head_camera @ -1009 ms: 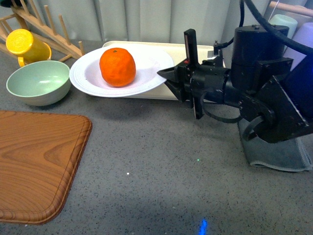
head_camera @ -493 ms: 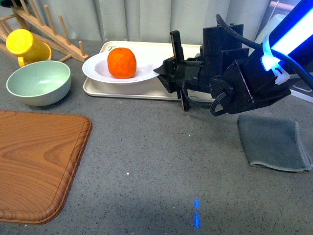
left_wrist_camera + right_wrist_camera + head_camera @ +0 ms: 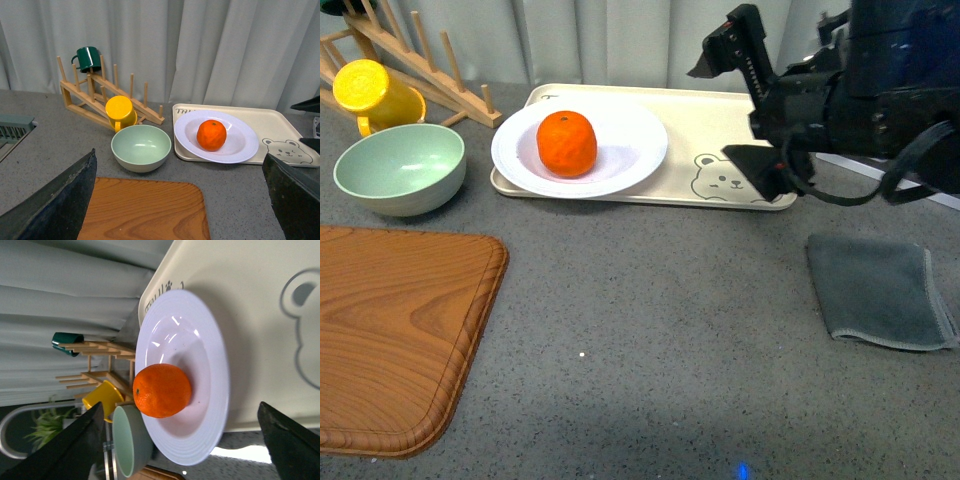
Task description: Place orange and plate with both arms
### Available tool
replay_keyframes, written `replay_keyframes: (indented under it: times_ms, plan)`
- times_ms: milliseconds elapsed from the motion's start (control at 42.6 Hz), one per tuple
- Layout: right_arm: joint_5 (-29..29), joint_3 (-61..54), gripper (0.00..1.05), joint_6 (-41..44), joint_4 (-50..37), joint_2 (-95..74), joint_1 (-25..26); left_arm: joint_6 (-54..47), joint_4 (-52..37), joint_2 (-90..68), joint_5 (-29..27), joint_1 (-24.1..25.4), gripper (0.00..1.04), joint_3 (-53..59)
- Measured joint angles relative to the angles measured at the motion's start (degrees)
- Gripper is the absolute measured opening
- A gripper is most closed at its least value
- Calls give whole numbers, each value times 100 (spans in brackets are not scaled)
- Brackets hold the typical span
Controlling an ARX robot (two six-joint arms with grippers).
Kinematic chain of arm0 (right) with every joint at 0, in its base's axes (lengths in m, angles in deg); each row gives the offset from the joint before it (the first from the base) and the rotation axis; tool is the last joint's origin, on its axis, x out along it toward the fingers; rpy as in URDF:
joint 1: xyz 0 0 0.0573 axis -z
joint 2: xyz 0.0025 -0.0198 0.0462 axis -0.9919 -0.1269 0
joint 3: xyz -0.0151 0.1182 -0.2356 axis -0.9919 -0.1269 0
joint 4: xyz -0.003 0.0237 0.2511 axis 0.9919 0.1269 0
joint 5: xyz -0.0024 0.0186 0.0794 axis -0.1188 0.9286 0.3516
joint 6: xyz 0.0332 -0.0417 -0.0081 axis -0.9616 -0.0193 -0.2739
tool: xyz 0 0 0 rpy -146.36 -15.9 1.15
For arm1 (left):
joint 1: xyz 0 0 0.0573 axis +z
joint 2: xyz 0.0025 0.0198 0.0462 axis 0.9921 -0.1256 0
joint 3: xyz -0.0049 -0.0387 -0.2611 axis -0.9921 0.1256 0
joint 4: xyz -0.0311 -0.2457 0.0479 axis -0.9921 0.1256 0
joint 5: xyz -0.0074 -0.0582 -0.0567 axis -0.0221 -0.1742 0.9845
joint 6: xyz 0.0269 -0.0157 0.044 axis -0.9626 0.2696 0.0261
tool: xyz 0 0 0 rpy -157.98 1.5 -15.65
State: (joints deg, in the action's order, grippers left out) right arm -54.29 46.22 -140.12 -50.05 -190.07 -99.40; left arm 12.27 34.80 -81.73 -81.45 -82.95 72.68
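Bright orange against white: the orange sits in the middle of the plate, which rests on the left part of a beige bear tray at the back of the grey table. The right end effector hangs above the tray's right end, fingers spread wide, holding nothing, apart from the plate. The left end effector shows only in its wrist view, fingers wide apart and empty. A pale green bowl stands just left of the plate.
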Motion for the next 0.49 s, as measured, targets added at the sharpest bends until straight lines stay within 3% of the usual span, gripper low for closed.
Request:
replay_keyframes:
  times_ms: [141, 211, 329, 493]
  plan:
    - [-1043, -986, 95, 1390, 190, 896, 26, 0, 0, 0, 0, 0, 98, 0]
    - [-1980, -1805, 95, 2675, -144, 1526, 46, 0, 0, 0, 0, 0, 98, 0]
    - [-2824, -2868, 95, 4096, -660, 2479, 74, 0, 0, 0, 0, 2, 98, 0]
    - [-3248, -4037, 95, 5534, -1340, 3414, 72, 0, 0, 0, 0, 0, 98, 0]
